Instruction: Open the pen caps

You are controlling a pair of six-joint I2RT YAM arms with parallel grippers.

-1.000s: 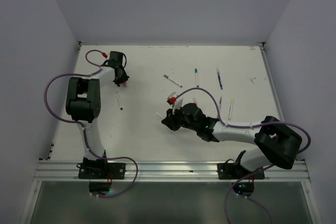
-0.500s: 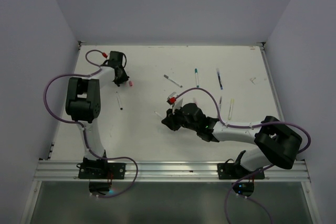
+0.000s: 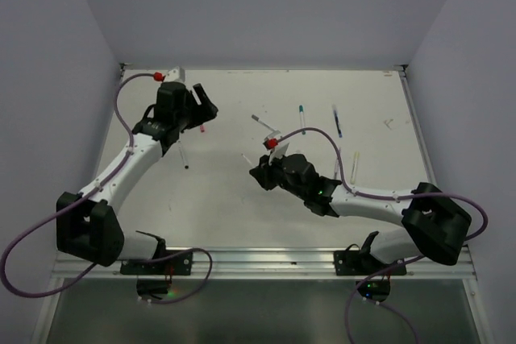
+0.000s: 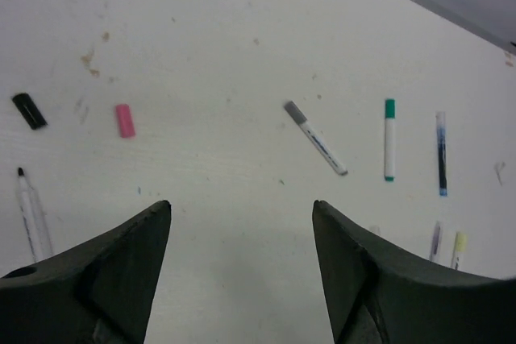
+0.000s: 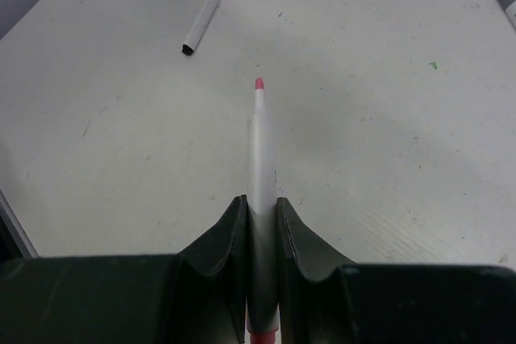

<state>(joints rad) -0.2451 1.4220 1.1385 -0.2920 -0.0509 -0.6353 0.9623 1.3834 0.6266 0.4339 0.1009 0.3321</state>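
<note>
Left claw (image 4: pixel 242 267): jaws wide apart, holding nothing, above the white surface (image 4: pixel 242 54). Beyond it lie a stubby pink plastic cap (image 4: pixel 124 120) and a stubby black plastic cap (image 4: pixel 29 110), apart from each other. A slim white pen with bare black tip (image 4: pixel 31 217) lies nearer. Farther right: grey-capped white pen (image 4: pixel 314 138) and green-capped white pen (image 4: pixel 389 139), both caps on.

Right claw (image 5: pixel 260 203): jaws narrow, clamped on a slim white pen with bare pink tip (image 5: pixel 260 134), the tip pointing forward above the surface.

Overhead camera looks down; both close wrist cameras share the table (image 3: pixel 218 215).
</note>
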